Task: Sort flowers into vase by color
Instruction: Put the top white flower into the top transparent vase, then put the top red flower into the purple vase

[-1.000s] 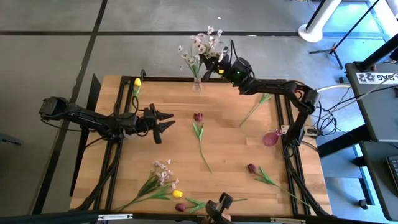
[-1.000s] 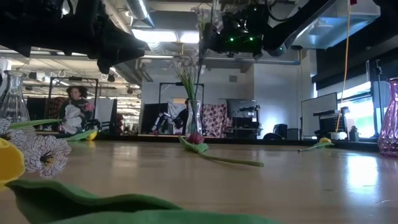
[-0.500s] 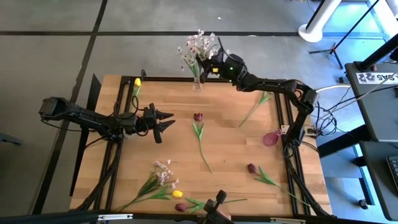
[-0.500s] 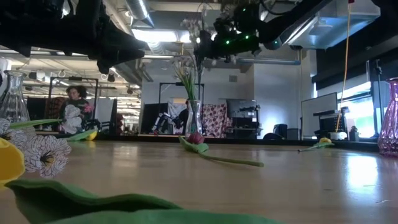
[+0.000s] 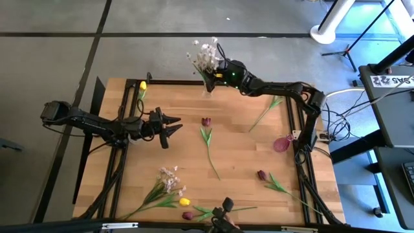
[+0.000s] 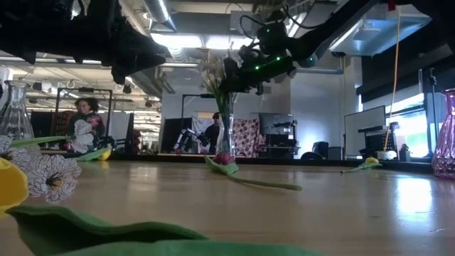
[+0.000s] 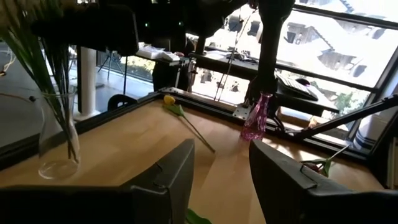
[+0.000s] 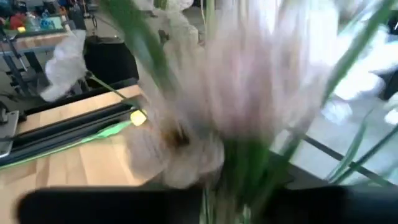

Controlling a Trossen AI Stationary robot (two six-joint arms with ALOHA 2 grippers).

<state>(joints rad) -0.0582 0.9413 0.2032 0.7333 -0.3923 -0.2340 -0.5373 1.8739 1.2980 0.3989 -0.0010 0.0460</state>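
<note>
A spray of pale pink-white blossoms (image 5: 206, 55) stands over the clear vase (image 5: 206, 87) at the table's far edge, its green stems (image 6: 222, 107) reaching down into the vase (image 6: 225, 139). My right gripper (image 5: 217, 72) is beside those stems, just above the vase's mouth, opening on the spray. My left gripper (image 5: 176, 125) hovers open over the table's left middle, touching nothing. A maroon tulip (image 5: 206, 121) lies flat at the table's centre. My right gripper (image 8: 242, 205) is on the spray's green stems (image 8: 239, 168), below the blossoms and above the vase's mouth, coming level from the table's right. The blossoms fill its wrist view and hide the fingers' exact hold. The spray stands nearly upright, its lower stems in the vase.
Lying on the table: a yellow tulip (image 5: 143, 85) far left, a yellow tulip (image 5: 266, 111) far right, a maroon tulip (image 5: 262, 175) near right, and a blossom spray (image 5: 169, 178), a yellow tulip (image 5: 185, 202) and a maroon tulip (image 5: 187, 215) near the near edge. A pink vase (image 5: 281, 144) stands at the right edge.
My right gripper has moved toward the table's left and down, lowering the spray into the clear vase and starting to open. The blossom spray has gone with it: its flower heads sit lower and closer over the vase than a second ago.
</note>
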